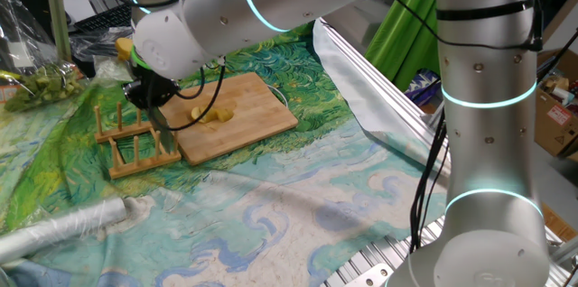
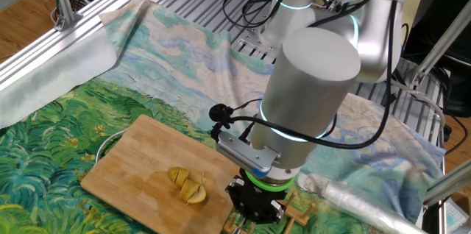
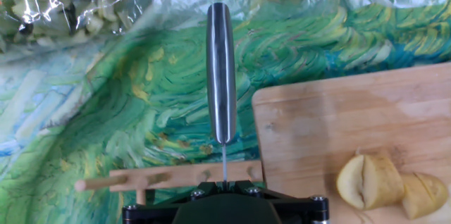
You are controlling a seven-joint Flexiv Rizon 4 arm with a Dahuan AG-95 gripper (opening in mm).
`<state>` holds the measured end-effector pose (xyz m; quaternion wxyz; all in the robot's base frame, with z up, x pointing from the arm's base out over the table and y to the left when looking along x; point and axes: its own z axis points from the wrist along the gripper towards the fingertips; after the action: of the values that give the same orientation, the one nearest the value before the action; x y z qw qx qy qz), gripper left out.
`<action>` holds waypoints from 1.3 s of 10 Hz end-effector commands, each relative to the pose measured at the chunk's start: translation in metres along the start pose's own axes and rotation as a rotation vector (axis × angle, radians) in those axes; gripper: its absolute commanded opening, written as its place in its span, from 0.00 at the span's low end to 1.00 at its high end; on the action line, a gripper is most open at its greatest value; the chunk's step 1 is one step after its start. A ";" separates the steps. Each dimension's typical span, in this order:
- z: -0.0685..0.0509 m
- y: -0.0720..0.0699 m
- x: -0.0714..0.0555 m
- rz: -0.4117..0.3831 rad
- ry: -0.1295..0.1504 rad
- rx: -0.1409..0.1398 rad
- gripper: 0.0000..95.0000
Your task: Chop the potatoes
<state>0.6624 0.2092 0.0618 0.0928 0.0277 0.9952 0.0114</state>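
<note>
Gripper (image 3: pixel 224 185) closed on a knife (image 3: pixel 221 69) — blade pointing down over the wooden rack (image 1: pixel 135 143), just beside the board (image 1: pixel 237 115) — with the cut potatoes (image 2: pixel 188 185) lying near the board's middle, apart from the blade.

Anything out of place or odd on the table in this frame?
Nothing stands out. The pale-yellow cut potato pieces lie together on the rectangular wooden cutting board, none spilled onto the painted cloth. The gripper holds a steel knife over the wooden peg rack.
</note>
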 end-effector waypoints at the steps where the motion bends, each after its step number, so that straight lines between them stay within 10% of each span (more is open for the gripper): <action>1: -0.001 -0.002 0.004 0.000 0.002 0.003 0.00; 13: 0.025 -0.003 0.008 0.008 -0.011 0.002 0.00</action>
<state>0.6588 0.2074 0.0350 0.0972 0.0329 0.9947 0.0107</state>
